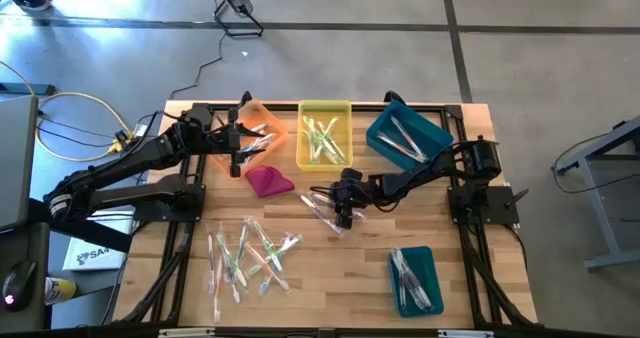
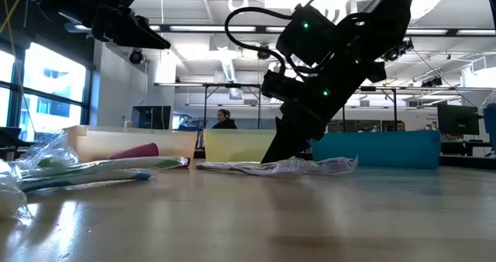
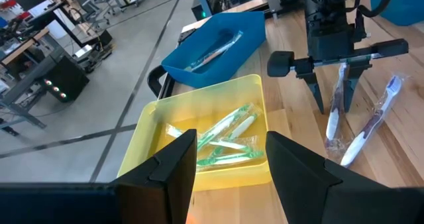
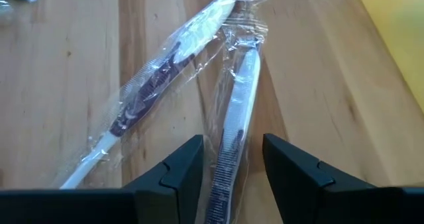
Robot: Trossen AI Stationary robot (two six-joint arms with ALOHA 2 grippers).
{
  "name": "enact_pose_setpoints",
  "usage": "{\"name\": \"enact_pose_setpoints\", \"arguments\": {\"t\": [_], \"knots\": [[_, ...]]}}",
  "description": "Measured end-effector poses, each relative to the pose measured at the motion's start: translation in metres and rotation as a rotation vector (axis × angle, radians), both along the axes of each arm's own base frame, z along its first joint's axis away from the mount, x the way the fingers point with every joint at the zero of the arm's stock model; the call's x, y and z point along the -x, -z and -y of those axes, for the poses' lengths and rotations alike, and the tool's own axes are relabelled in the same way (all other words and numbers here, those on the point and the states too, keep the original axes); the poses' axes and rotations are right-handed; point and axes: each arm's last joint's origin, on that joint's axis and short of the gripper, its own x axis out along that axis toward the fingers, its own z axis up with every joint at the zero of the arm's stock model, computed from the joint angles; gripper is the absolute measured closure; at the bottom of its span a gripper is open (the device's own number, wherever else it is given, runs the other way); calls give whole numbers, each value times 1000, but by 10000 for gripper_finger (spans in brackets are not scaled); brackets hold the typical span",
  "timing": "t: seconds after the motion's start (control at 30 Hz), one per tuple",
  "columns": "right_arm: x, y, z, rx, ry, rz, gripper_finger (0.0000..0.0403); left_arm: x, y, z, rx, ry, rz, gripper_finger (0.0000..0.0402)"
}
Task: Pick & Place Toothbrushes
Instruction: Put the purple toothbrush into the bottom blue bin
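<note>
Two wrapped toothbrushes (image 4: 232, 118) lie flat near the middle of the worktop (image 1: 460, 238), just in front of the yellow bin (image 1: 324, 133). In the right wrist view they fan out from a shared end: one with a dark purple handle (image 4: 149, 91) slants off to one side, while the paler one runs nearly straight along the line the claw faces, its near end passing between the two fingers. So the target lies directly under and ahead of the right claw (image 4: 232, 164), with its long axis crossing the gap rather than spanning it, which suits a pinch across the handle.

The right claw stands partly open, fingers (image 4: 175, 174) either side of the pale brush and down at the worktop; it grips nothing yet, though whether the tips touch the wrapper I cannot tell. The low view shows the same arm reaching down at a slant onto the crinkled wrappers (image 2: 310, 167).

The right arm is plainly the nearer one. The left claw (image 3: 228, 164) hovers with fingers spread and empty at the back edge, over the orange (image 1: 250, 128) bin. A larger heap of toothbrushes (image 1: 250, 258) waits near the front left corner, and a pink cloth lump (image 1: 268, 181) sits between it and the bins.
</note>
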Motion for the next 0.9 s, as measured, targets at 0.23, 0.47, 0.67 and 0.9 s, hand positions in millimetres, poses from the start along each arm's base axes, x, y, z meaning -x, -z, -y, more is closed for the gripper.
{"name": "enact_pose_setpoints", "arguments": {"t": [0.23, 0.47, 0.67, 0.9], "knots": [[0, 0, -1, -26, -24, -2, 308, 0, 0, 0, 0, 0, 0, 226], [0, 0, -1, -28, -25, -7, 373, 0, 0, 0, 0, 0, 0, 226], [0, 0, -1, -37, -35, -6, 383, 0, 0, 0, 0, 0, 0, 226], [0, -2, -2, -50, -50, 0, 389, 0, 0, 0, 0, 0, 0, 226]]}}
